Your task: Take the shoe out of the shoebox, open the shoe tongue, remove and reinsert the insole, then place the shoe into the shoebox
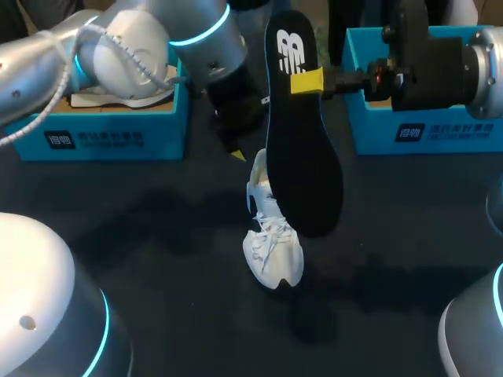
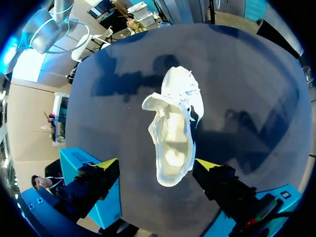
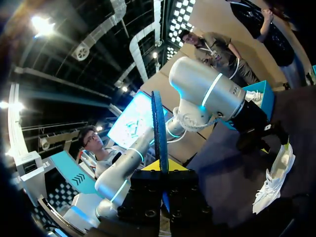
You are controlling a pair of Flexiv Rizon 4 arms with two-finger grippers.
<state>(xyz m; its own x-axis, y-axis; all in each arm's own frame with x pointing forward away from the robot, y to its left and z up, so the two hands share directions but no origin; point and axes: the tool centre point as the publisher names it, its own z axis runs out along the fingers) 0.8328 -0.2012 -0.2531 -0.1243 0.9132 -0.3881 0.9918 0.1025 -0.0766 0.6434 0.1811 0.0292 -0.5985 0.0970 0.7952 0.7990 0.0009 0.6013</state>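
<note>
Two blue boxes sat at the far side of the dark surface (image 1: 157, 236), the left box (image 1: 102, 137) and the right box (image 1: 428, 133). Each carried one dark label with white print on its front. The left box held what looked like a second shoe (image 1: 134, 96); your arm hid the inside of the right box. One white shoe (image 1: 271, 236) lay on the surface between them. Your right tool (image 1: 306, 81) was clamped on one black insole (image 1: 302, 149) with a white logo, holding it in the air above the shoe. Your left tool (image 2: 157, 164) stood wide over the shoe's heel.
</note>
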